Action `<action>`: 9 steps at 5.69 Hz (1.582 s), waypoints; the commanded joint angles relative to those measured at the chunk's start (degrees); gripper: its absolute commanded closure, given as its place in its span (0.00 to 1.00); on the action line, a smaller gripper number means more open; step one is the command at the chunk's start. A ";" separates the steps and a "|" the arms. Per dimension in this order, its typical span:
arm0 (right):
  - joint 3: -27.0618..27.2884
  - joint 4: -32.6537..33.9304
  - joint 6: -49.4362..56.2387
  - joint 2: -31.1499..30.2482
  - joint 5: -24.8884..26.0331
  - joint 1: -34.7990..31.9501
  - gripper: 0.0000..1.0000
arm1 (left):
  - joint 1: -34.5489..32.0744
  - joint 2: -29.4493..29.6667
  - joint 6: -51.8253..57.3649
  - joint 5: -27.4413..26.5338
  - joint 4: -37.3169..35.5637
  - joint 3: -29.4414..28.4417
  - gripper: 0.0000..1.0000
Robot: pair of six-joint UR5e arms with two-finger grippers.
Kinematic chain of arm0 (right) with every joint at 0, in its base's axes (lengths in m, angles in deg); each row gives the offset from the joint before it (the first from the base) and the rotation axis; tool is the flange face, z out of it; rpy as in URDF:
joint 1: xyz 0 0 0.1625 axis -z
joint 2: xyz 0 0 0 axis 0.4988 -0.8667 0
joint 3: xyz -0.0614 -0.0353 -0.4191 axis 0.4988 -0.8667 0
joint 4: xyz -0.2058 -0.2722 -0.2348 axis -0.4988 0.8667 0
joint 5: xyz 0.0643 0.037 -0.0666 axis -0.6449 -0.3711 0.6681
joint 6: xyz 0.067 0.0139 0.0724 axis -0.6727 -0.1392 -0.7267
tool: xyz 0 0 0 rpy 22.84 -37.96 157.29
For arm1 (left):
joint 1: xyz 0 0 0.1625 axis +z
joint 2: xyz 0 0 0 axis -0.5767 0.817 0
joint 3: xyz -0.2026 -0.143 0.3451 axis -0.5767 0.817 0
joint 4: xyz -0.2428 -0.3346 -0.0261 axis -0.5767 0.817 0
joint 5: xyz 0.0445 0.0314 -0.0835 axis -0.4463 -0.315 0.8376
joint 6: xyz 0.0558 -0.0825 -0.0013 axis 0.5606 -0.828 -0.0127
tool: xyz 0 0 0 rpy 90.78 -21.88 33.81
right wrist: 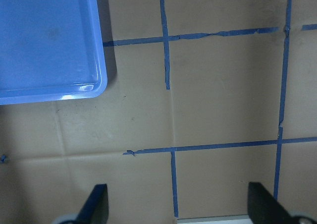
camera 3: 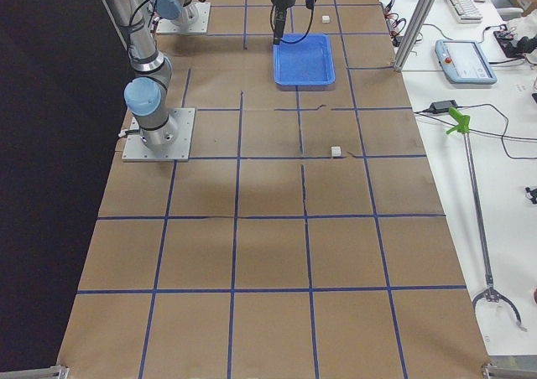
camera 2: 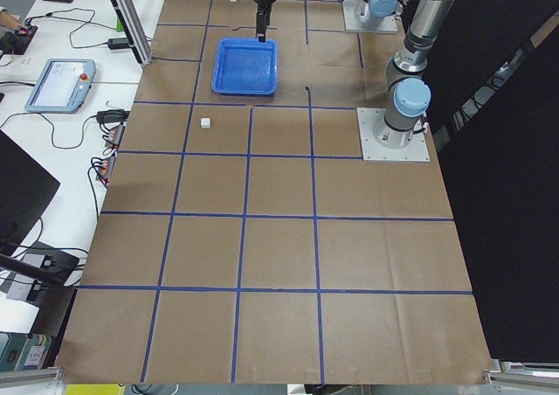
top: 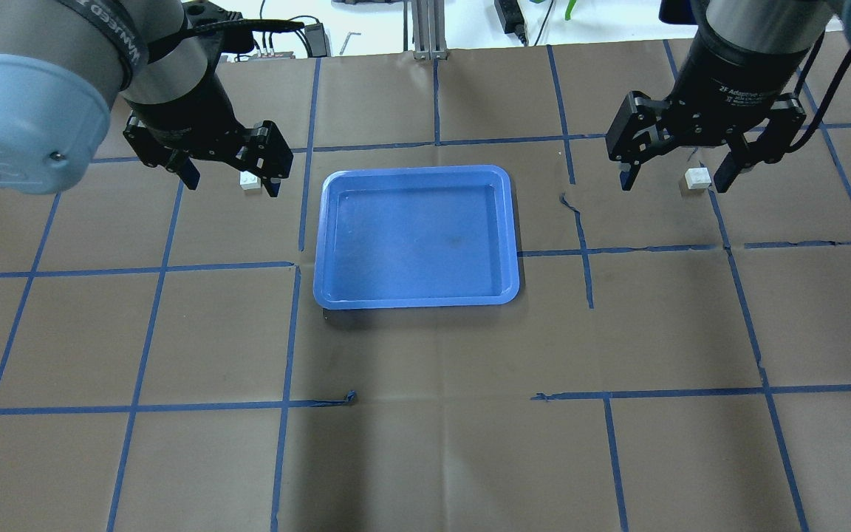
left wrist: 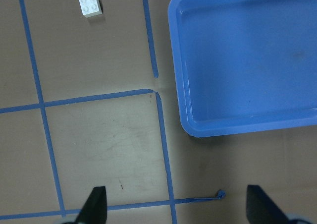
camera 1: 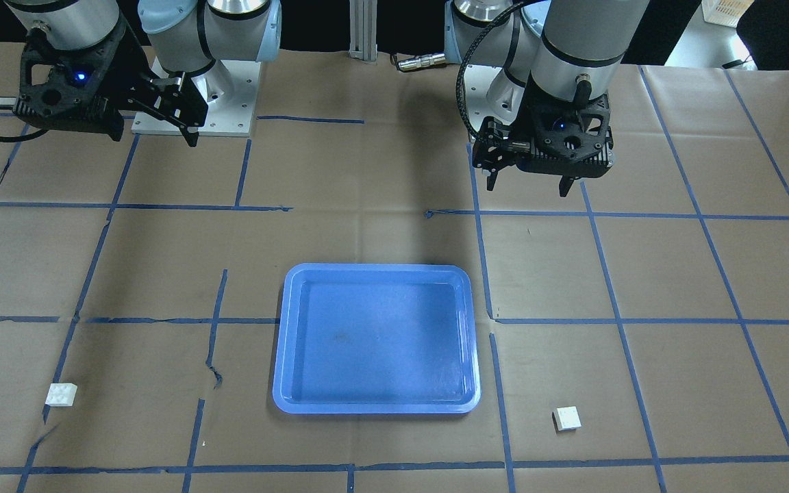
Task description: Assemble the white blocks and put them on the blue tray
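The blue tray (camera 1: 374,342) lies empty in the middle of the table (top: 418,236). One white block (camera 1: 566,418) (top: 250,182) lies on the paper on my left side of the tray and shows at the top left of the left wrist view (left wrist: 90,5). The other white block (camera 1: 61,394) lies far off on my right side (top: 696,178). My left gripper (top: 232,181) is open and empty, high above the table. My right gripper (top: 674,179) is open and empty, also held high. The right wrist view shows a tray corner (right wrist: 49,40) but no block.
The table is covered in brown paper with a grid of blue tape, torn in places (camera 1: 215,375). The arms' base plates (camera 1: 196,96) stand at the robot's edge. An aluminium post (top: 425,29) and cables are at the far edge. A teach pendant (camera 3: 464,60) lies on the side bench.
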 commanded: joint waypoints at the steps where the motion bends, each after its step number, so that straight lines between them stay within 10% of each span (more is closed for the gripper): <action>1: -0.02 -0.12 0.17 0.09 -0.16 0.09 0.00 | 1.41 0.08 0.35 0.15 0.00 0.22 0.01; 3: -0.11 0.23 6.19 0.26 -0.08 0.09 0.00 | 6.05 2.09 4.36 0.33 -0.44 -0.04 0.01; 9: 0.15 11.11 61.38 5.62 0.45 7.35 0.00 | 11.26 36.79 4.66 0.68 -40.31 -2.77 0.01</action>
